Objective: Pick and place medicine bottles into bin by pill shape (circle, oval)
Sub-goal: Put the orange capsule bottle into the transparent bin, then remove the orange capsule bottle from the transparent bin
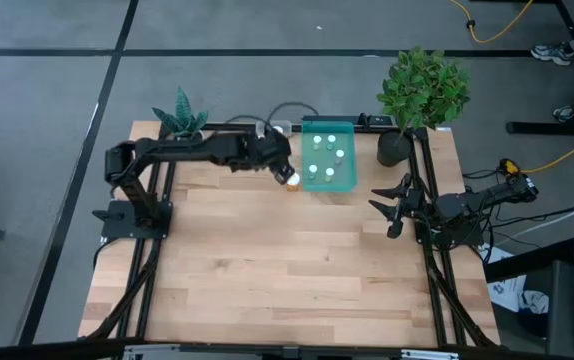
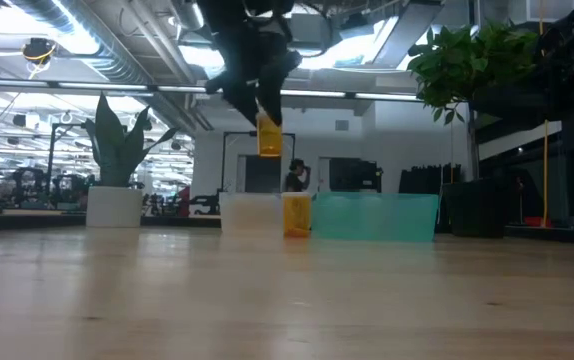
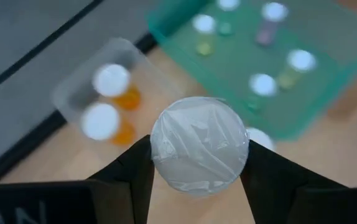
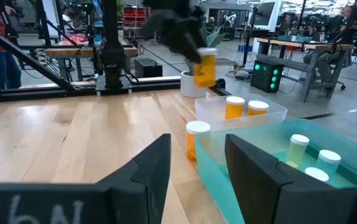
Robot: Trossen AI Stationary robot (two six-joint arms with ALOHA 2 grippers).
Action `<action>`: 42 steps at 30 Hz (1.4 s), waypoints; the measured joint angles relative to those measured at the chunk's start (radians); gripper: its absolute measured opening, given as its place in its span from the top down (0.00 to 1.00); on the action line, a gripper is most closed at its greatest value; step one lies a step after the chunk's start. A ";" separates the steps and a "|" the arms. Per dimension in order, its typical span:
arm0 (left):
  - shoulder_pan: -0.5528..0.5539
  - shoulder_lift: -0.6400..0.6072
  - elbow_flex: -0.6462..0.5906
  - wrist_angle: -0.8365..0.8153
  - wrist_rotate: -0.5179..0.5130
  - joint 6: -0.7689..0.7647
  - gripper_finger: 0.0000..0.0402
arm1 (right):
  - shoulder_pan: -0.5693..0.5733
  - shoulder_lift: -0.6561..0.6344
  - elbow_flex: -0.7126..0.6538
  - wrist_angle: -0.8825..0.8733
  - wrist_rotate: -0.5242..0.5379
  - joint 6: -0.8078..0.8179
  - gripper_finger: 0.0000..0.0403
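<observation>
The left end effector (image 2: 262,100) pinches an orange bottle (image 2: 268,135) by its upper part and holds it clear of the table (image 1: 267,270), above the far edge near the two bins; the left wrist view shows its dark fingers (image 3: 132,171) pressed against opposite sides of the white cap (image 3: 199,146). Below it, the clear bin (image 3: 73,93) holds two orange bottles, the teal bin (image 1: 347,182) beside it holds several small pale ones, and one more orange bottle (image 4: 197,140) stands on the table just beside the teal bin. The bottle looks like light, rigid plastic, unlikely to deform or break under the squeeze. Its smooth round wall is probably slippery, so it could rotate or slide if gripped off-centre. The ridged cap or the neck just under it seems the soundest place to hold, with the fingers squarely across the widest part. Hanging from the top, the body may swing, so a gentle lowering into the bin looks advisable. The right end effector (image 1: 395,205) waits at the table's right edge, its fingers spread and empty.
</observation>
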 joint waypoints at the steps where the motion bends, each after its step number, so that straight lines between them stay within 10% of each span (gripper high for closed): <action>1: 0.021 0.000 0.002 0.000 0.007 0.012 0.54 | 0.000 0.000 0.000 0.000 0.000 0.001 0.62; 11: 0.200 0.021 -0.174 0.088 0.131 0.060 0.54 | 0.000 0.000 0.000 0.000 0.000 -0.009 0.62; 42: 0.218 0.022 -0.267 0.239 0.161 0.122 0.41 | 0.000 0.000 0.000 0.000 0.000 -0.022 0.62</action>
